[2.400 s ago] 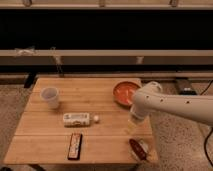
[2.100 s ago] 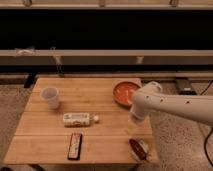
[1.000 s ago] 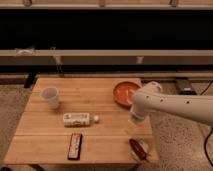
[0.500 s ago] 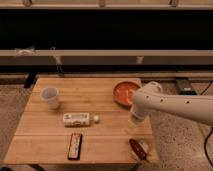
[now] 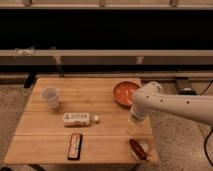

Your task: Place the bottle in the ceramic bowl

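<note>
The small white plastic bottle with a pale label and white cap [image 5: 77, 119] is seen lying on its side near the middle of the wooden table [image 5: 100, 102], its cap turned to the right, with nothing touching it. The shallow orange-red ceramic bowl [image 5: 124, 92] is set well apart from it, at the right rear of the table, and is partly hidden by the white arm [image 5: 170, 102]. The pincer [image 5: 133, 121] is held low over the table to the right of the bottle, just in front of the bowl. Whether it is spread or pressed together cannot be told. The approach is judged to be the step in hand. The bottle is probably best taken across the middle of its labelled body, so that it is lifted level and not rolled away. The white translucent cup [image 5: 50, 96] and the flat black bar [image 5: 75, 145] should be left undisturbed.
</note>
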`<state>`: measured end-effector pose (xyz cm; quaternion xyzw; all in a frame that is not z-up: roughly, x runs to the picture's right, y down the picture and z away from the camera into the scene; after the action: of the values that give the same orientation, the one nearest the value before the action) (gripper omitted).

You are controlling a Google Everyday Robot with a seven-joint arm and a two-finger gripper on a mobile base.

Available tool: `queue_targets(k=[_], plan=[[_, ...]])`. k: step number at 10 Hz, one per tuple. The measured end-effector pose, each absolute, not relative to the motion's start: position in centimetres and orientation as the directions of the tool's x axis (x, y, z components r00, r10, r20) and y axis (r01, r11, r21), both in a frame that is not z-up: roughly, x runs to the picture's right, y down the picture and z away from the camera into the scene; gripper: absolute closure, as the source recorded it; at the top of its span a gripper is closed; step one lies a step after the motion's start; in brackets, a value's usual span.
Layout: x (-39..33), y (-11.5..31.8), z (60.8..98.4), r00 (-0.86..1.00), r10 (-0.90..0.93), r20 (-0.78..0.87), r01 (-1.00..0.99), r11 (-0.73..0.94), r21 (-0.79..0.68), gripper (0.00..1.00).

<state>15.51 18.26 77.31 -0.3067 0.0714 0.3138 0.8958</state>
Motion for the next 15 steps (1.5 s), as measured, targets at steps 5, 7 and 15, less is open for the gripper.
queue_targets(k=[5,7,15], plan=[[15.5,18.3,77.3,0.793,0.518,-0.32,-0.606,0.615,-0.505,0.2],[14.9,17.9,76.9,0.814,0.506,-0.284,-0.574,0.633,-0.519,0.2],[-0.3,12.5,76.9,0.935,0.356,0.005,-0.289,0.768,-0.572,0.2]])
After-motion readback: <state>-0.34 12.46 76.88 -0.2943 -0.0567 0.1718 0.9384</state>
